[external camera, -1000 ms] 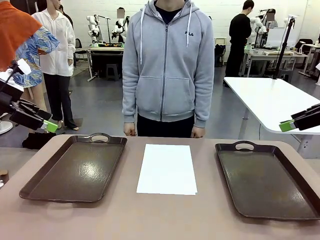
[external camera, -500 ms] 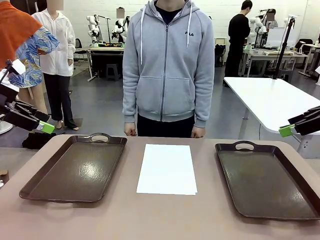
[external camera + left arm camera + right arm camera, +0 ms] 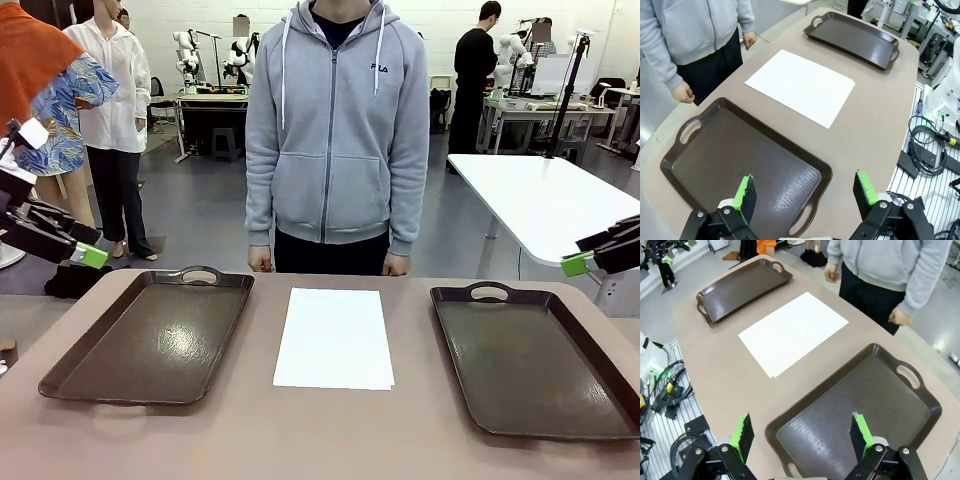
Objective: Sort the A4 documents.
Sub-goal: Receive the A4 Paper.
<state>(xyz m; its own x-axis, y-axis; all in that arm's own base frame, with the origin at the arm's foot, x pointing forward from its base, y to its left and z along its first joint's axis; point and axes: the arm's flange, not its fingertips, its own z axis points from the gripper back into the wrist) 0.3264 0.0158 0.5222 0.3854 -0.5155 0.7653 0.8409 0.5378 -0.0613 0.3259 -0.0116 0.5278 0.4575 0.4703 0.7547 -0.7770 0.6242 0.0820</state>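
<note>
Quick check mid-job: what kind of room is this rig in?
Probably a research lab or workshop: a white worktable on open grey floor, loose cables beside our table, and an equipment-laden bench at the back wall.

Saw a dark brown rectangular handled tray (image 3: pixel 150 340) flat at the left of a taupe round-cornered tabletop (image 3: pixel 330 435), a matching tray (image 3: pixel 530 370) at the right (well apart). Noted a person in a grey zipped hoodie (image 3: pixel 335 130) behind the far edge.
</note>
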